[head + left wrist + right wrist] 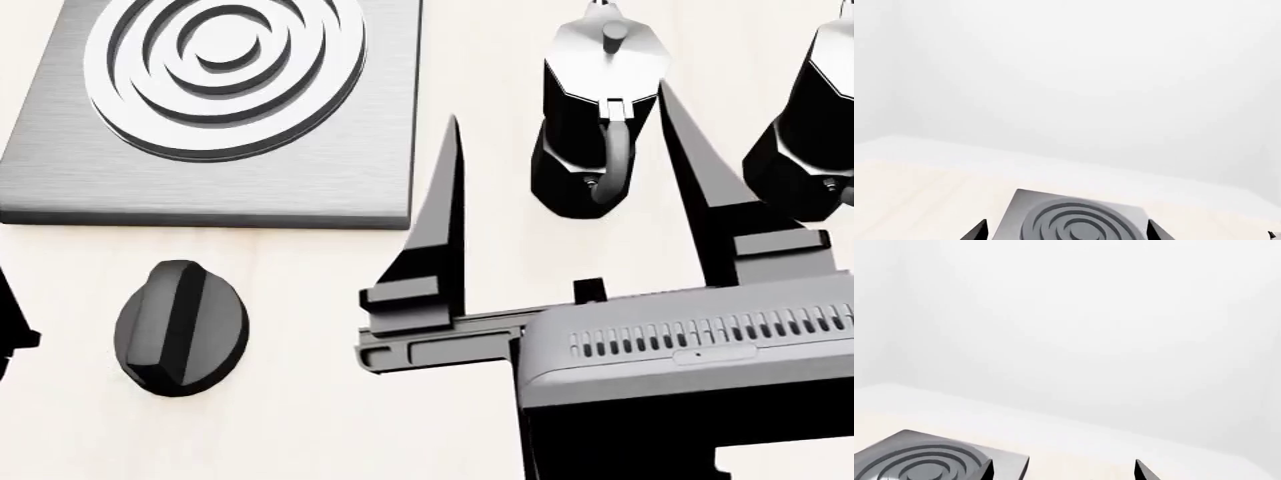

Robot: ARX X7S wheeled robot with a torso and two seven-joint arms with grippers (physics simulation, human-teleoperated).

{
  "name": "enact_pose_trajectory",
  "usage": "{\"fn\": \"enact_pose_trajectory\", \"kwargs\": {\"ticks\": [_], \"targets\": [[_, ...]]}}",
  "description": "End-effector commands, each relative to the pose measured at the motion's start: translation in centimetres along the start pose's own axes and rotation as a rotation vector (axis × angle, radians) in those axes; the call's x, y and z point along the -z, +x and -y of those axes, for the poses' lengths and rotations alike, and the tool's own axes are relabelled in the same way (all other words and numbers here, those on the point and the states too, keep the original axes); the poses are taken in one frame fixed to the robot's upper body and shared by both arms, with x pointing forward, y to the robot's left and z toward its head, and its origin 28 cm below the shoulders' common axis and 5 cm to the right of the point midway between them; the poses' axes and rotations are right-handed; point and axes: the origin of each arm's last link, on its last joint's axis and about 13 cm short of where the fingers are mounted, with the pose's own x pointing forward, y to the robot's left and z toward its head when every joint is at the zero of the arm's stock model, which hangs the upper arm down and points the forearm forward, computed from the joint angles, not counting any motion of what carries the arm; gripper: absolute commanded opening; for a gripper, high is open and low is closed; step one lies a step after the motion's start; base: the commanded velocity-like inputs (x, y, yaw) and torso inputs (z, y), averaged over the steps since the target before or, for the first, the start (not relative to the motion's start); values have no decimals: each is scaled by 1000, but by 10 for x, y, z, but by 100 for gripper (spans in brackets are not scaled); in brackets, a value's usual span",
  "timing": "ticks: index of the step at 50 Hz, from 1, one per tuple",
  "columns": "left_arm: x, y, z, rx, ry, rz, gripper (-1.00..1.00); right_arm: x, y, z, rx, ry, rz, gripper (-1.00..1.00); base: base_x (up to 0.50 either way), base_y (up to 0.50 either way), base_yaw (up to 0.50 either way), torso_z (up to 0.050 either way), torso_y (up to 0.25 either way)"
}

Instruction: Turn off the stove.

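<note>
Currently right hand (pixel 561 180) open, empty, well right of knob (pixel 180 325); left hand's state unclear. Bring spread fingers squarely over ridge, close, then rotate.

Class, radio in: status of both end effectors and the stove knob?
Right end effector open, empty, beside moka pot. Left end effector open. Knob untouched, nothing blocking.

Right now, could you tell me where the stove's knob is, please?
In the head view, the black knob lies lower left on the table, just in front of the stove slab and left of the right pincer.
</note>
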Motion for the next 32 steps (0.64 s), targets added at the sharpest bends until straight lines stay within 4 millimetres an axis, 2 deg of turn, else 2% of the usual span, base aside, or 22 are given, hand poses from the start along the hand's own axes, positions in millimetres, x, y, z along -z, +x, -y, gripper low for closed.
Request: {"fn": "enact_pose_trajectory", "kwargs": {"ticks": [1, 32], "targets": [[-6, 0, 1, 5, -8, 15, 100, -7, 2, 1, -5, -6, 18, 100, 0, 0, 0, 0, 0], [-14, -2, 3, 17, -21, 42, 100, -17, 1, 3, -6, -19, 49, 100, 0, 0, 0, 0, 0]]}}
